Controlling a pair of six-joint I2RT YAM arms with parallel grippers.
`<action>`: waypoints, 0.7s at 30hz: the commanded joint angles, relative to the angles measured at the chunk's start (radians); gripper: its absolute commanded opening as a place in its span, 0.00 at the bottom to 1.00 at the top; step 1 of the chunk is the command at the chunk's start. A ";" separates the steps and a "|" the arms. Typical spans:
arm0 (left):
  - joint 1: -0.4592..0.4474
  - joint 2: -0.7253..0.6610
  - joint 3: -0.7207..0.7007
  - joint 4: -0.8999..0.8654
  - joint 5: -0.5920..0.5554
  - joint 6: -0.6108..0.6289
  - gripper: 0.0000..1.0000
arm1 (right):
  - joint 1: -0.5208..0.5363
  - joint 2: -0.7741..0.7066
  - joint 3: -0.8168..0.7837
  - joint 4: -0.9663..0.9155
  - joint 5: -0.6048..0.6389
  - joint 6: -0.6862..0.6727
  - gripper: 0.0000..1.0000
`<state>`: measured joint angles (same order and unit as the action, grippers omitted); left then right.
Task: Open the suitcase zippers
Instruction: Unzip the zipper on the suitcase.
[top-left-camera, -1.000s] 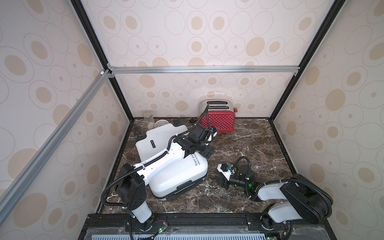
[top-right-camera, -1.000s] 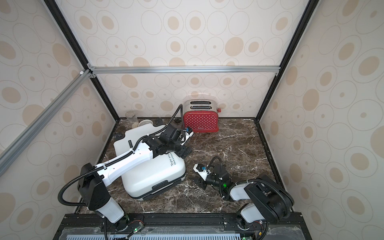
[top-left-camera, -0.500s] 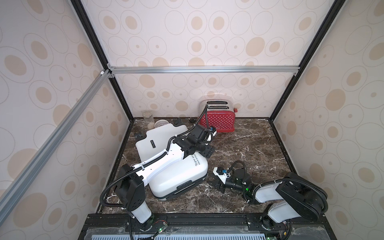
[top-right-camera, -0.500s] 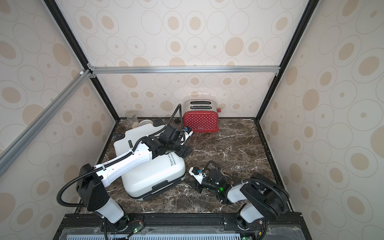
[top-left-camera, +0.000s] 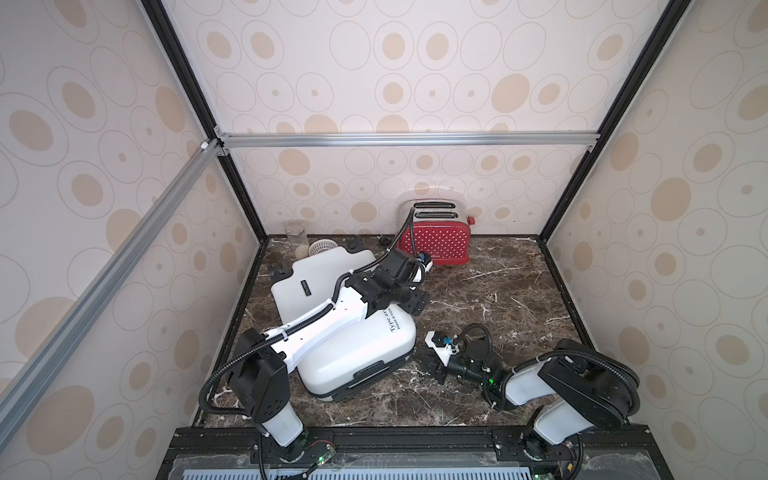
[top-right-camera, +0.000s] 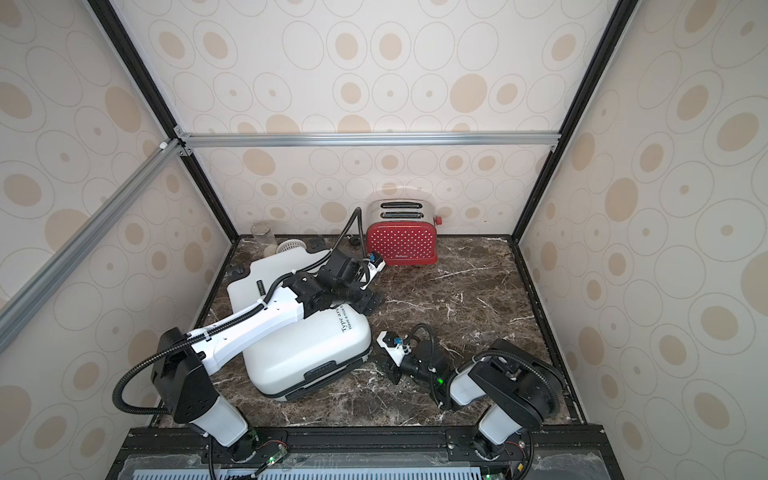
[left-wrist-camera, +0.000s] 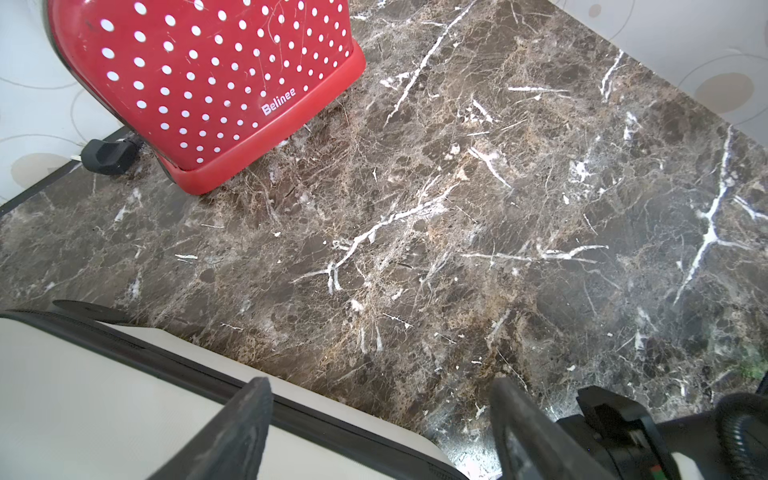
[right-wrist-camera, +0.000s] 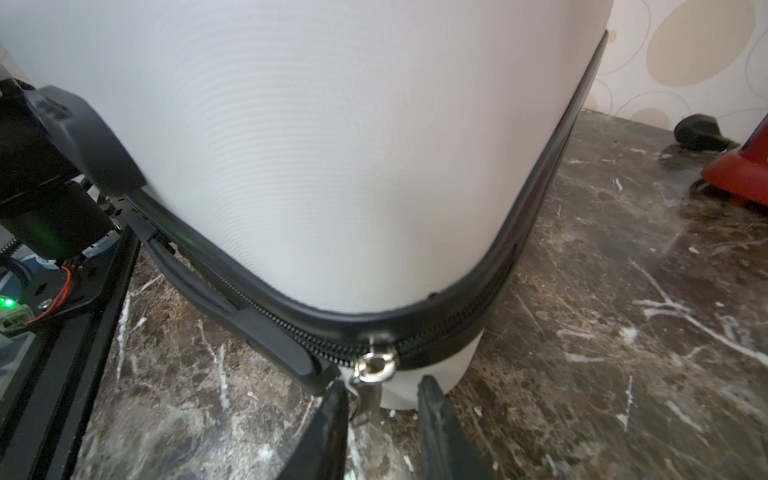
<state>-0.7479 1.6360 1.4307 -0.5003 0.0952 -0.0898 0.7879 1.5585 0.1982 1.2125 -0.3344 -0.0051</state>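
The white suitcase (top-left-camera: 361, 349) (top-right-camera: 307, 353) lies flat on the marble table, left of middle. Its black zipper band (right-wrist-camera: 457, 328) runs round the seam. A silvery pull (right-wrist-camera: 374, 368) hangs at the corner nearest my right arm. My right gripper (right-wrist-camera: 382, 415) (top-left-camera: 430, 365) sits low at that corner. Its jaws stand narrow around the hanging tab, which rests against one finger (right-wrist-camera: 332, 419), with a gap to the other. My left gripper (left-wrist-camera: 380, 399) (top-left-camera: 417, 305) reaches over the case to its far right edge. It is wide open, one finger (left-wrist-camera: 249, 415) above the shell and seam (left-wrist-camera: 291, 411).
A red dotted toaster (top-left-camera: 434, 239) (left-wrist-camera: 208, 83) stands at the back wall, with a black plug (left-wrist-camera: 108, 156) beside it. A glass jar (top-left-camera: 296, 237) and a small white strainer (top-left-camera: 322, 247) sit in the back left corner. Enclosure walls close in both sides.
My right gripper has slid left across the table to the suitcase's near corner, and its jaws have narrowed around the zipper pull. The left arm has not moved.
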 joint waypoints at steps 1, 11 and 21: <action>0.010 0.004 -0.039 -0.118 0.018 -0.041 0.83 | 0.012 -0.002 0.000 0.051 0.021 -0.005 0.22; 0.011 0.004 -0.070 -0.130 0.035 -0.036 0.82 | 0.011 -0.065 -0.016 -0.006 0.068 -0.055 0.00; 0.010 -0.034 -0.167 -0.132 0.042 -0.034 0.82 | -0.124 0.043 0.039 0.139 -0.038 0.092 0.00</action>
<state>-0.7479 1.5749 1.3357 -0.4210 0.1204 -0.0849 0.7166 1.5585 0.2043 1.2263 -0.3943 0.0162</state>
